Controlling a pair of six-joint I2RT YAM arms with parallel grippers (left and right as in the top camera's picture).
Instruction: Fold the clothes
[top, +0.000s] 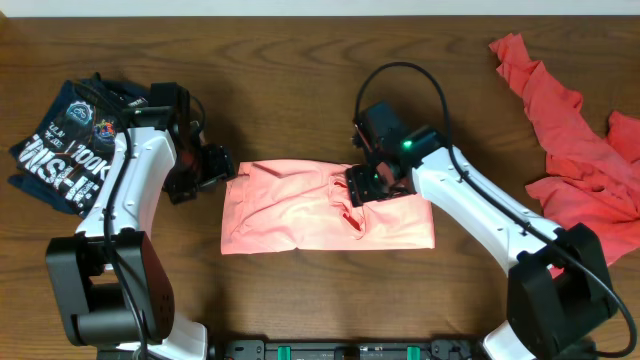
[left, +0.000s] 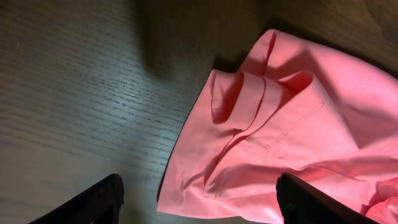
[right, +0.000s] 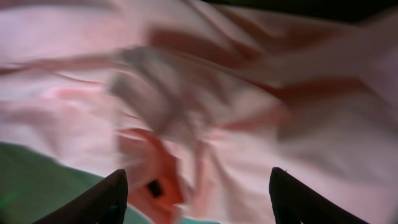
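Dark wood-grain tabletop (top: 300, 60) filled my overhead view. At its centre lay the light salmon-pink cotton T-shirt (top: 300, 215), folded to a rough rectangle. A crumpled coral-red shirt (top: 570, 140) ran off the right edge, and a folded navy garment with white lettering (top: 65, 145) sat far left, partly under my arm. The left gripper (top: 220, 172) stood jaws apart at the pink hem. The right gripper (top: 362, 188) was spread above the middle creases, and its wrist view was badly blurred.
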